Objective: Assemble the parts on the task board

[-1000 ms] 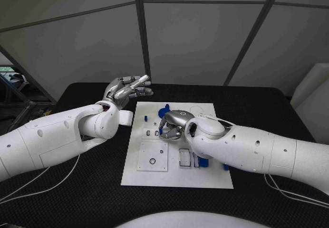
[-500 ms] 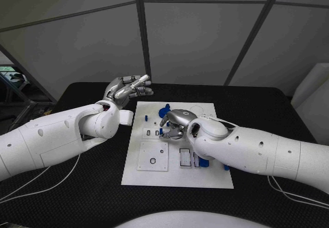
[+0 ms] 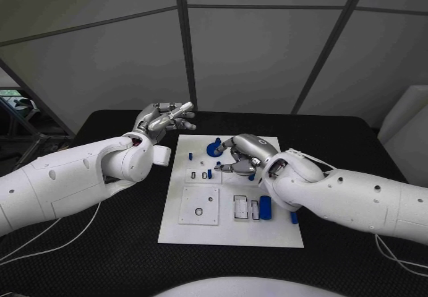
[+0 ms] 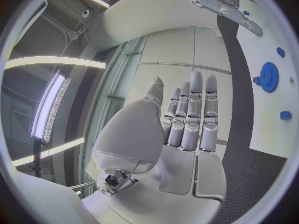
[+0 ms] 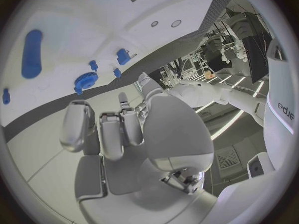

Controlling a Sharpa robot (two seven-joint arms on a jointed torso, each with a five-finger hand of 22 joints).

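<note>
The white task board (image 3: 230, 228) lies in the middle of the black table. On it are a blue gear (image 3: 213, 149), a blue oblong part (image 3: 265, 207) near two rectangular slots, and several small blue pegs (image 3: 210, 174). My right hand (image 3: 242, 153) hovers over the board's far half, just right of the gear, fingers partly bent and holding nothing. The right wrist view shows the gear (image 5: 86, 80) and the oblong part (image 5: 32, 54) beyond that hand (image 5: 118, 129). My left hand (image 3: 166, 117) is raised off the board's far left corner, fingers partly bent, palm empty (image 4: 187, 119).
A raised white plate (image 3: 199, 205) with a round hole sits on the board's left side. Another blue piece (image 3: 294, 217) lies at the board's right edge. Black table (image 3: 107, 247) surrounds the board, and grey wall panels stand behind it.
My right hand has risen a little from the small slots near the pegs, uncovering the rest of the blue oblong part. The left hand has barely moved.
</note>
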